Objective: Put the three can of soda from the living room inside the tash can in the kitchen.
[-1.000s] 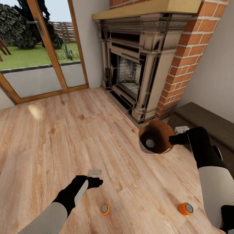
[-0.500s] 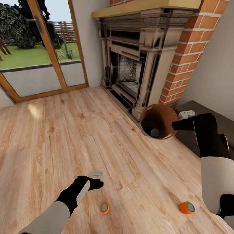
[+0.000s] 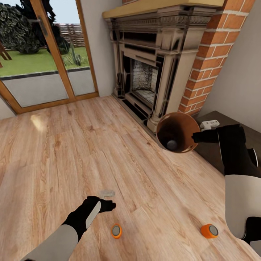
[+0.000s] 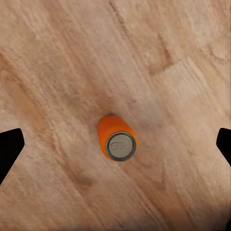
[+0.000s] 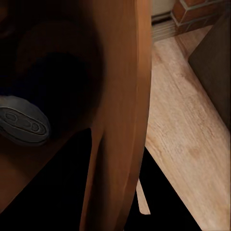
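Right claw (image 3: 195,137) grips the rim of the bin (image 3: 177,123), held off the floor and tipped toward the camera; a dark can (image 3: 172,145) lies inside, its grey top (image 5: 21,124) showing in the right wrist view; left claw (image 3: 108,200) hangs spread wide above an upright orange can (image 4: 117,138); a second orange can (image 3: 209,231) stands upright well apart to the right; fireplace (image 3: 148,72) and brick column (image 3: 210,58) stand close behind the bin; a dark bench (image 3: 239,125) hems the right arm; open plank floor (image 3: 54,145) runs left to the glass door (image 3: 40,54).
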Controlling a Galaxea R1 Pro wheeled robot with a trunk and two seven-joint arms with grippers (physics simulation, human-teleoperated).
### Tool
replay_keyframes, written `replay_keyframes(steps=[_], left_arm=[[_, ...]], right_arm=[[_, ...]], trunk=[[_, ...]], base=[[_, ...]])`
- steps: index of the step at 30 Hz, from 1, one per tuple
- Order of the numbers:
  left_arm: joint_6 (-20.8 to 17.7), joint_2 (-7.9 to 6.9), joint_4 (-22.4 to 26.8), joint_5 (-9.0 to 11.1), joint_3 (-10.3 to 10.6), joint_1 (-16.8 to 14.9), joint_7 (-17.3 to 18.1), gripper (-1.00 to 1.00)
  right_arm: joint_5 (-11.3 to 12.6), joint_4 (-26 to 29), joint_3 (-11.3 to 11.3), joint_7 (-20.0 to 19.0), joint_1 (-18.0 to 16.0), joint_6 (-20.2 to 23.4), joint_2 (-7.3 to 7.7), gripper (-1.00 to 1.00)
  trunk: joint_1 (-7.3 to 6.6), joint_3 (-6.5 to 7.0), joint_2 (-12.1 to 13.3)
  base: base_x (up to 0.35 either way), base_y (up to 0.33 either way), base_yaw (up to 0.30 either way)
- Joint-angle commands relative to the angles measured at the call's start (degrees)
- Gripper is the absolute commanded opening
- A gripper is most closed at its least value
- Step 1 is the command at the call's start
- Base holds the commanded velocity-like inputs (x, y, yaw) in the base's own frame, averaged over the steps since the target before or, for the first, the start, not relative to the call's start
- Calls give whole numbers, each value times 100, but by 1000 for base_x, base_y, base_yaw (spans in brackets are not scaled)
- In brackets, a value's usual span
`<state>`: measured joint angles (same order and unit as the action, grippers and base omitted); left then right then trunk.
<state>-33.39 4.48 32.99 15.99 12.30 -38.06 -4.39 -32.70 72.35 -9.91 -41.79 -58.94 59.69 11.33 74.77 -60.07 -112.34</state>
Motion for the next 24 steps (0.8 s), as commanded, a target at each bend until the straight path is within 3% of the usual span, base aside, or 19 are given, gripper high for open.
replay_keyframes(steps=[1, 24], left_arm=[[0, 0, -1, 0, 0, 0, 0, 100], [-2, 144, -382, -9, 9, -16, 26, 100]], right_arm=[[150, 4, -1, -22, -3, 31, -4, -100], [157, 249, 12, -23, 30, 31, -63, -100]], trunk=[[22, -17, -42], [527, -430, -965]], base=[[0, 0, 0], [0, 0, 0]])
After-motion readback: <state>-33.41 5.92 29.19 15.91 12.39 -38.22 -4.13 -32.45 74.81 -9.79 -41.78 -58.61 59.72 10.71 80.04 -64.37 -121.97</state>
